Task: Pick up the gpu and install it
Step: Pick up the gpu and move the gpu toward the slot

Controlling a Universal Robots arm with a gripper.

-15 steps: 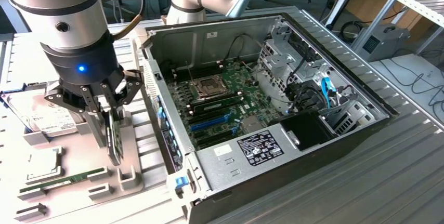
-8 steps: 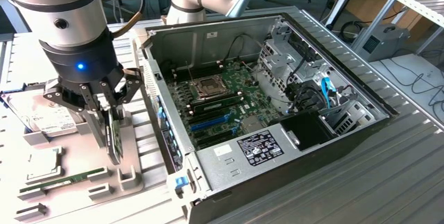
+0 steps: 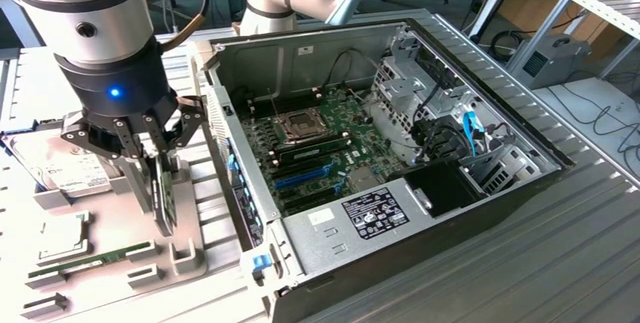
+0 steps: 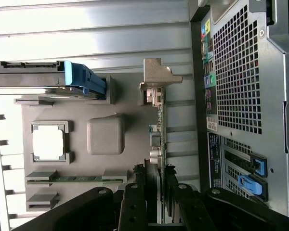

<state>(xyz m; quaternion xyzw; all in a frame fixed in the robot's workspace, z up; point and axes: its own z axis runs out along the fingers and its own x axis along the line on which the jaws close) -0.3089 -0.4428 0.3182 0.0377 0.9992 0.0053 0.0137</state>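
Observation:
The gpu [image 3: 166, 201] stands on edge over the grey parts tray [image 3: 110, 278], to the exterior view's left of the open computer case [image 3: 400, 151]. It is a thin dark card with a green board face. My gripper [image 3: 160, 180] comes down on it from above, its black fingers [image 4: 145, 192] pressed on both faces, shut on the card. In the wrist view the gpu [image 4: 160, 130] appears edge-on, its silver end bracket [image 4: 156, 79] at the far end. Its lower edge is close above a grey holder block [image 3: 186, 252]; whether it touches I cannot tell.
On the tray lie a hard drive [image 3: 60, 169], a CPU chip [image 3: 62, 234] and a green RAM stick [image 3: 95, 259]. The motherboard [image 3: 320, 151] with blue slots [image 3: 300, 177] lies inside the case. The case's perforated rear panel [image 4: 238, 72] is beside the tray. Cables hang at the exterior view's right.

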